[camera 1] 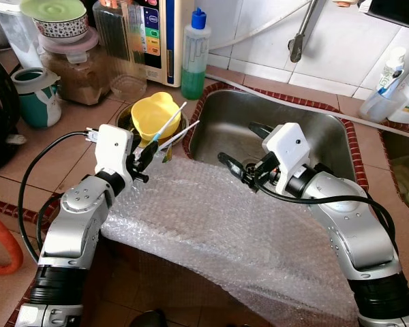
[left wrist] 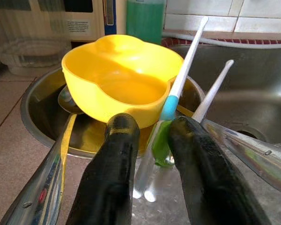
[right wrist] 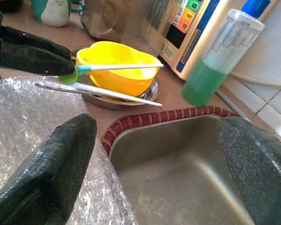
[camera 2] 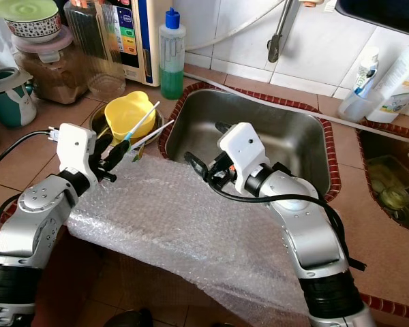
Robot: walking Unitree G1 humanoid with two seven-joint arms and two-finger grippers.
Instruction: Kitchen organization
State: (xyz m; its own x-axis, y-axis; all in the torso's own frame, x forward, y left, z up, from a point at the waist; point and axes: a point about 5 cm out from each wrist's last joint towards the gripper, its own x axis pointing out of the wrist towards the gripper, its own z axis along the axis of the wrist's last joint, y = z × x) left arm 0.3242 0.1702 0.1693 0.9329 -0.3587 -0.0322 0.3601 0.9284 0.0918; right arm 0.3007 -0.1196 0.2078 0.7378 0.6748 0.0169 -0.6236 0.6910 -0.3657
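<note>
A yellow bowl (camera 1: 155, 114) sits in a shallow metal dish (camera 1: 125, 120) on the tiled counter, left of the steel sink (camera 1: 327, 136). My left gripper (camera 1: 144, 155) is just in front of the dish, open around the green-and-blue end of a white-handled utensil (left wrist: 180, 82). The handle slants up over the bowl. A second white stick (right wrist: 114, 93) and metal pieces lie beside it. My right gripper (camera 1: 244, 146) hovers open over the sink's near left corner with nothing between its fingers. A bubble wrap sheet (camera 1: 211, 225) covers the counter in front.
A green soap bottle (camera 1: 193, 58), a clear glass jar (camera 1: 126, 48), a brown-filled jar (camera 1: 75, 71) and a teal mug (camera 1: 37, 97) stand behind the bowl. A faucet (camera 1: 301, 34) hangs over the sink. White bottles (camera 1: 395, 88) stand at far right.
</note>
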